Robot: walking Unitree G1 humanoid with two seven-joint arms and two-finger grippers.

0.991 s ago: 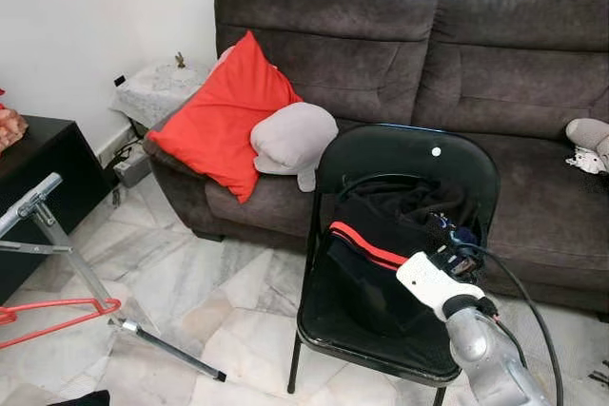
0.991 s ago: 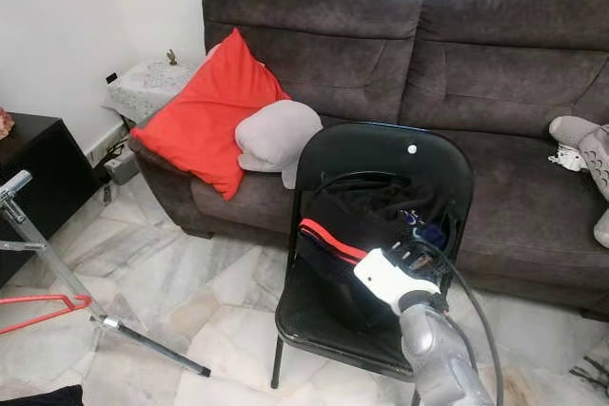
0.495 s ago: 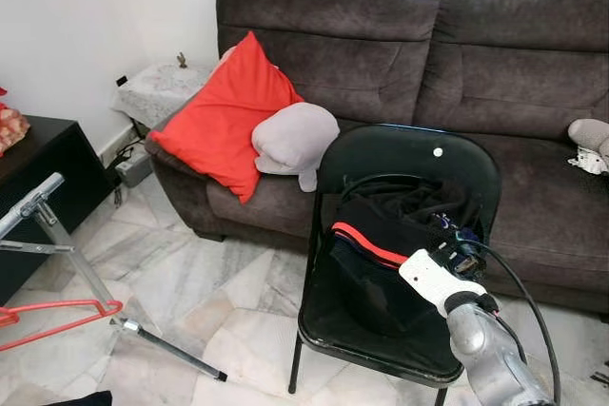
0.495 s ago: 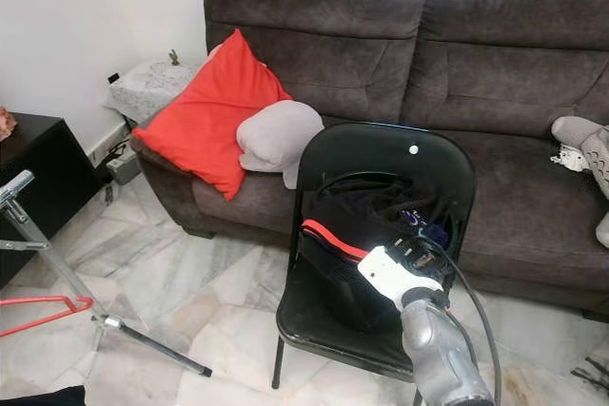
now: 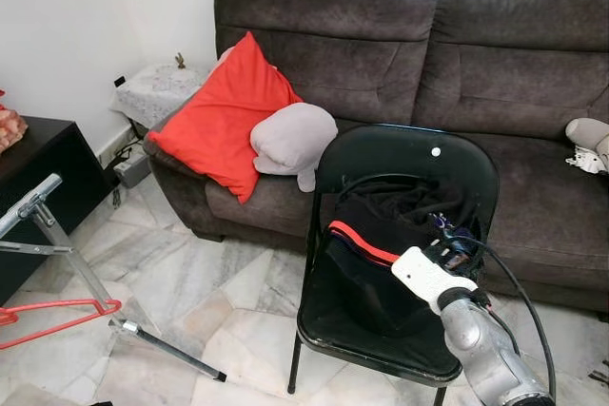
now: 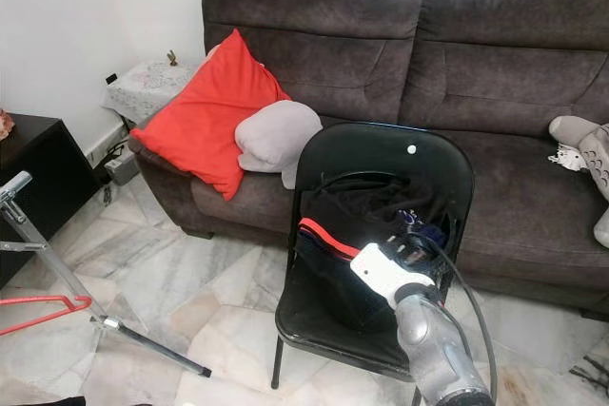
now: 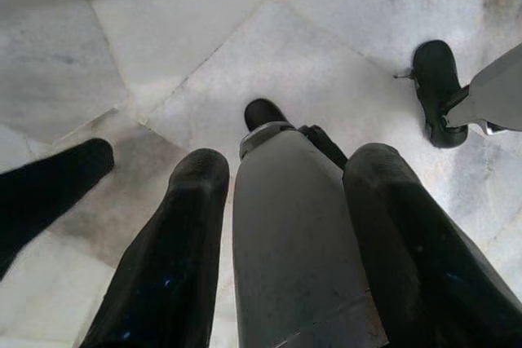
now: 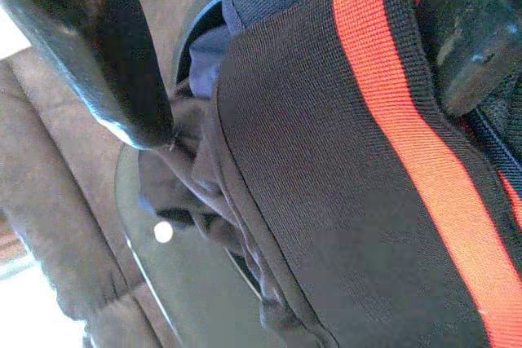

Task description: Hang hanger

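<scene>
Red hanger (image 5: 57, 319) hangs above the marble floor (image 5: 209, 301) at my far left, beside the metal rack leg (image 5: 81, 278).
My right tool (image 8: 269, 63) is spread over the black clothes with a red stripe (image 5: 381, 240) piled on the black folding chair (image 5: 400, 164), well apart from the hanger. My left tool (image 7: 285, 226) hangs over the floor with its fingers apart, holding nothing. Behind the chair, I see a dark sofa (image 5: 428, 35) with a red cushion (image 5: 224, 116).
</scene>
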